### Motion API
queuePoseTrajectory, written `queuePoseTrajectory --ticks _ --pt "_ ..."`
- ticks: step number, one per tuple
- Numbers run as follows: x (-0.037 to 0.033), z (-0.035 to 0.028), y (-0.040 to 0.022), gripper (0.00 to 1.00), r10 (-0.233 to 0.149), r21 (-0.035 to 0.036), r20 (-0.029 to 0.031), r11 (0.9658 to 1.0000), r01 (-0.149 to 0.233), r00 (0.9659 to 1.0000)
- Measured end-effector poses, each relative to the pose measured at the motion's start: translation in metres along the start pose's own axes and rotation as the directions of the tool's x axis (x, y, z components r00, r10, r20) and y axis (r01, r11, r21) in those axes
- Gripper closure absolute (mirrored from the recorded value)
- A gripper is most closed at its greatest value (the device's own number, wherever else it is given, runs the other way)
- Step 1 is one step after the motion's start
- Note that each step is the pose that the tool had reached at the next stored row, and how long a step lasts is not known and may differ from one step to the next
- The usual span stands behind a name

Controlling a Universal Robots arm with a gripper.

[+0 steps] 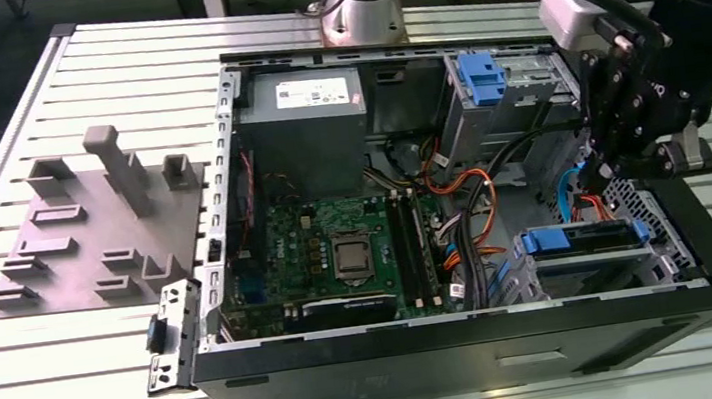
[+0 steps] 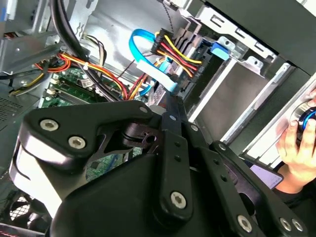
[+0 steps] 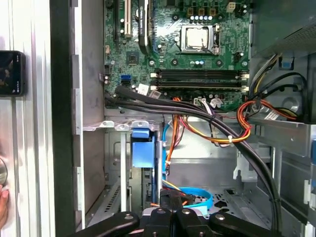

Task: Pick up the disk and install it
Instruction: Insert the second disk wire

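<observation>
The disk (image 1: 582,237) sits in the lower drive cage at the exterior view's right end of the open computer case (image 1: 480,346). Its blue carrier frame faces up, and its silver body is hidden in the cage. In the first wrist view the blue carrier end (image 3: 143,150) stands in a cage slot. In the second wrist view it shows as a blue edge (image 2: 219,49). My gripper (image 1: 614,170) hangs inside the case just above and right of the disk. Its fingers (image 3: 170,210) are shut, beside a blue data cable (image 3: 197,197). I see nothing held between the fingertips (image 2: 168,106).
A grey power supply box (image 1: 306,115), the motherboard (image 1: 335,252) and orange and black cables (image 1: 463,197) crowd the case. An upper cage carries a blue tab (image 1: 481,79). A grey fixture block (image 1: 91,230) lies on the slatted table. A person's hand (image 2: 296,143) rests outside the case.
</observation>
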State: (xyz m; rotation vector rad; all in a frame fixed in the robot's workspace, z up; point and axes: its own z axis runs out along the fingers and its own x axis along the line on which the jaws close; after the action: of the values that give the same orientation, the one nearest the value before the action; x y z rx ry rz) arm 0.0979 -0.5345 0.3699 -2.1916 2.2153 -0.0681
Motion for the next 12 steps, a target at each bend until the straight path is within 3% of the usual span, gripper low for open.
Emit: queuePoseTrajectory --ticks 4,7,12 --pt "-0.0037 0.0001 -0.003 0.89 0.001 -0.0083 -0.0002 1.0 -0.001 1.0" --pt "-0.0039 0.0002 -0.0043 0.89 0.002 -0.0106 -0.0019 0.9999 -0.002 1.0" --pt "-0.004 0.0005 -0.0046 0.89 0.001 -0.0105 -0.0155 0.9999 -0.001 0.9999"
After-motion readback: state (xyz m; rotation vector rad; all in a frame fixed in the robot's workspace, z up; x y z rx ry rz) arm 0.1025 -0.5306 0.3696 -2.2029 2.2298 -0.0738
